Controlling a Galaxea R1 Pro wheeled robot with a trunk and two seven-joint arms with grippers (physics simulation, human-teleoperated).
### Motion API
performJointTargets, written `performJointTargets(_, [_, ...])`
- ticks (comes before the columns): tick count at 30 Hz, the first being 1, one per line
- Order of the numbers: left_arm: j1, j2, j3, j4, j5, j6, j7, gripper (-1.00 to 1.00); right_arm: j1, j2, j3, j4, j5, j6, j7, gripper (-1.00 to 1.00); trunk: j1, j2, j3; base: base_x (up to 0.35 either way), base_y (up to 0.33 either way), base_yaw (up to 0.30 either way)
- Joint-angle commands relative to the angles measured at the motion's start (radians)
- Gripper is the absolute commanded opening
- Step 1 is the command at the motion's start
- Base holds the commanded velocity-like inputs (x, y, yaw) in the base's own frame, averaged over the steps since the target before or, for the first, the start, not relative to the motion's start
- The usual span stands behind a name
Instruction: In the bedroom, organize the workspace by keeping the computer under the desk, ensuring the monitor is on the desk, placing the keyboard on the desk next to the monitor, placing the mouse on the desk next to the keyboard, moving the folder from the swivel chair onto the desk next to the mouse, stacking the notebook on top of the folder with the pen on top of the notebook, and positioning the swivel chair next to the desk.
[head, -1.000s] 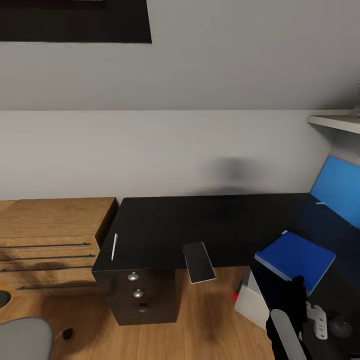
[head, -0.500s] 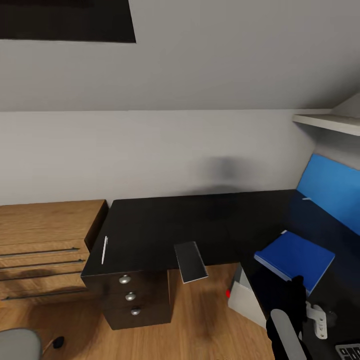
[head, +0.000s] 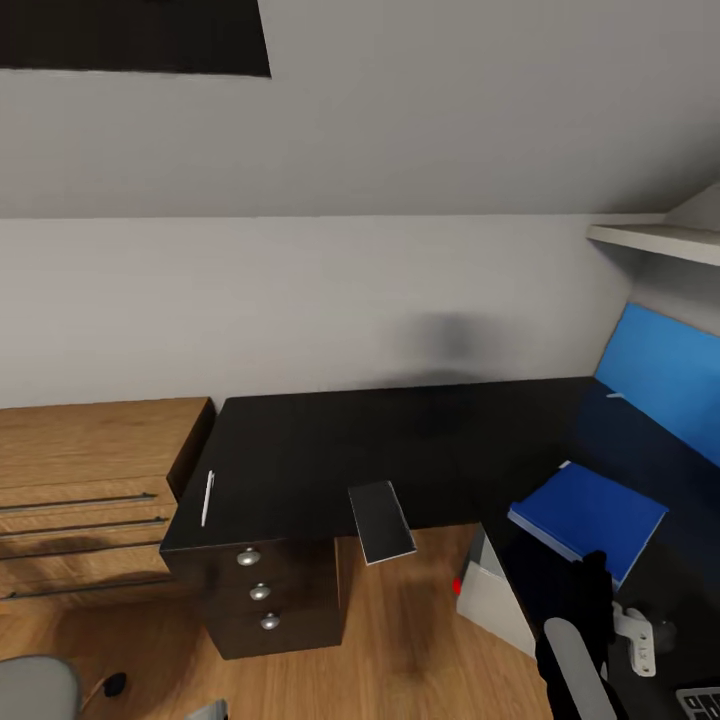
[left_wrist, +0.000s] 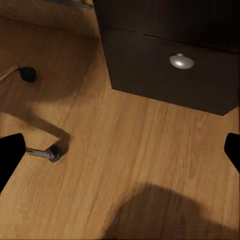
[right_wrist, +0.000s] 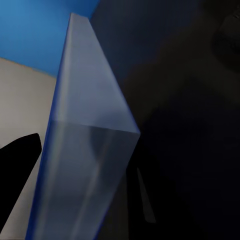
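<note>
My right gripper (head: 592, 585) is shut on the blue folder (head: 590, 515), holding it flat over the right wing of the black desk (head: 400, 450). In the right wrist view the folder (right_wrist: 85, 150) stands close between the fingers (right_wrist: 17, 165). A white pen (head: 207, 497) lies at the desk's left end. The dark notebook (head: 380, 522) overhangs the front edge. The blue-screened monitor (head: 660, 385) stands at the far right, with the white computer (head: 495, 595) under the desk. My left gripper (left_wrist: 120, 155) hangs open over the floor. A keyboard corner (head: 700, 702) shows at the bottom right.
A wooden dresser (head: 90, 480) adjoins the desk's left end. The desk's drawer unit (head: 260, 590) has round knobs (left_wrist: 181, 61). The grey swivel chair seat (head: 35, 690) is at the bottom left, its casters (left_wrist: 52, 152) on the wood floor. A shelf (head: 660, 240) juts out at the upper right.
The whole view shifted right a second ago, then settled. The folder kept its place in the picture, carried along in my right gripper.
</note>
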Motion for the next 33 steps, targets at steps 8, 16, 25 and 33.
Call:
performJointTargets(8, [0.292,-0.058,-0.005,-0.470,0.001,0.066,-0.002,1.00,-0.001,-0.001,-0.002,0.002,-0.001,0.006,0.004,-1.00,0.019,-0.036,-0.017,0.000,0.000,0.000])
performJointTargets(16, [0.310,-0.059,-0.009,-0.489,0.000,0.094,-0.002,1.00,-0.002,-0.001,-0.002,0.002,-0.001,0.007,-0.002,-1.00,0.050,-0.092,-0.042,0.000,0.000,0.000])
performJointTargets(25, [0.311,-0.059,-0.009,-0.487,0.000,0.096,-0.002,1.00,-0.005,-0.017,-0.002,0.003,-0.001,0.007,-0.019,-1.00,0.085,-0.155,-0.070,0.000,0.000,0.000])
performJointTargets(33, [0.311,-0.059,-0.009,-0.485,0.000,0.095,-0.002,1.00,-0.005,-0.018,-0.004,0.003,-0.001,0.001,-0.012,-1.00,0.115,-0.211,-0.095,0.000,0.000,-0.029])
